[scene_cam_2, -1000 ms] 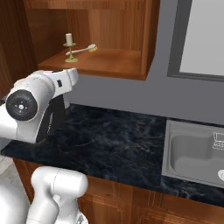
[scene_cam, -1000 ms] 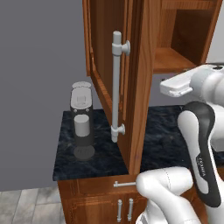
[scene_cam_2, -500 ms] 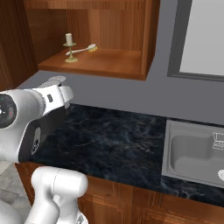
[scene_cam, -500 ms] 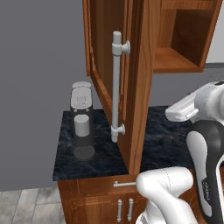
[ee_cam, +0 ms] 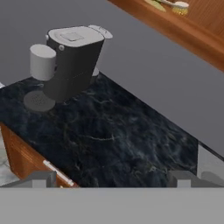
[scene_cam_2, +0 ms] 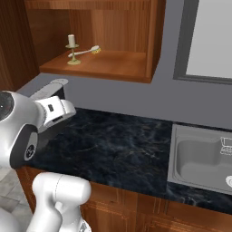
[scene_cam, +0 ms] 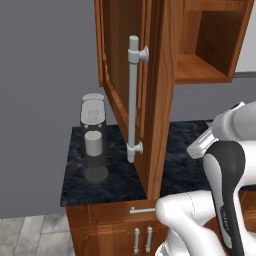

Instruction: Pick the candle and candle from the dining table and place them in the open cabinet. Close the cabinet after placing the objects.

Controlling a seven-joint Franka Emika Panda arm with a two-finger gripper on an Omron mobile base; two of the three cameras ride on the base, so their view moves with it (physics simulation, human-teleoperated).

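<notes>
The cabinet (scene_cam_2: 113, 65) stands open, and both candles rest on its shelf. One candle (scene_cam_2: 71, 41) stands upright on its brass holder; the other candle (scene_cam_2: 84, 51) lies on its side beside it, also seen as the candle (ee_cam: 175, 5) at the shelf edge. The cabinet door (scene_cam: 162, 100) with its long silver handle (scene_cam: 133, 100) is swung out over the counter. My gripper (ee_cam: 109, 178) is open and holds nothing, hovering low over the black counter (ee_cam: 109, 135), below and left of the shelf. The dining table is out of view.
A dark coffee machine (scene_cam: 94, 145) with a grey cup stands at the counter's left end, the same coffee machine (ee_cam: 72, 61) close ahead of the hand. A steel sink (scene_cam_2: 204, 158) lies to the right. Base cabinets with short silver handles (scene_cam: 142, 240) sit below.
The hand has dropped away from the cabinet shelf, down toward the counter. The candles and the door have not moved.
</notes>
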